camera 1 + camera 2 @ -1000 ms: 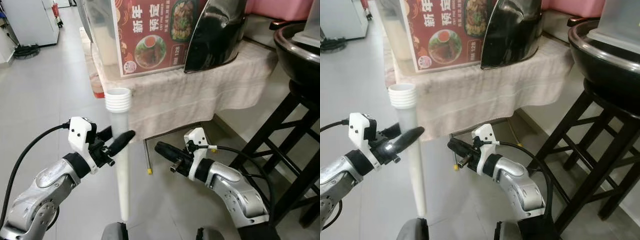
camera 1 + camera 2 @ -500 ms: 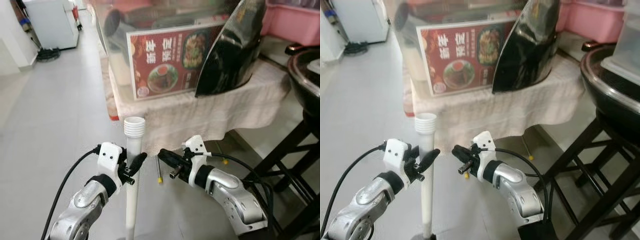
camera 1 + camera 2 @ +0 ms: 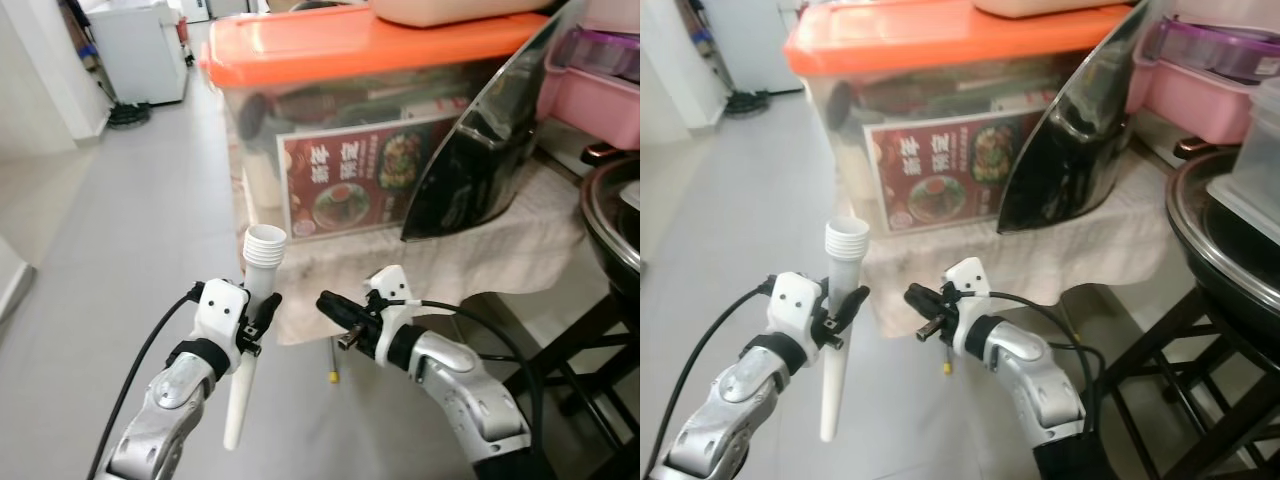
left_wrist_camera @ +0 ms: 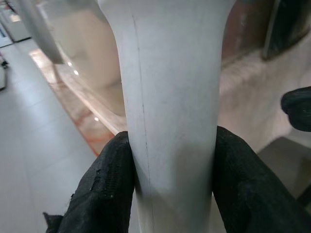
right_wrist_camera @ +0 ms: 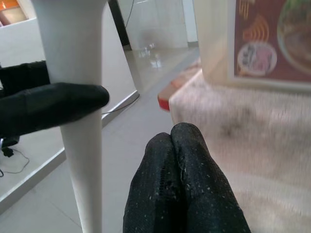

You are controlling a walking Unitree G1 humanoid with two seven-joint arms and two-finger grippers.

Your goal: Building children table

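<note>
Grippers come first, two of them. The left gripper (image 3: 262,318) pinches one white table leg (image 3: 240,390) on its upper shaft, just below the ribbed socket end, holding it nearly upright and clear of the floor (image 3: 120,220), probably so it can be carried without dragging. The right gripper (image 3: 330,305), just beside it, has its fingers pressed together and carries nothing. Beyond stands one cloth-draped bench (image 3: 500,235) bearing one orange-lidded plastic box (image 3: 350,40) with one food poster (image 3: 350,185) in front.

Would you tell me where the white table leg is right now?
The white table leg is clamped upright in the left gripper, just left of the right gripper, before the cloth-covered table.
</note>
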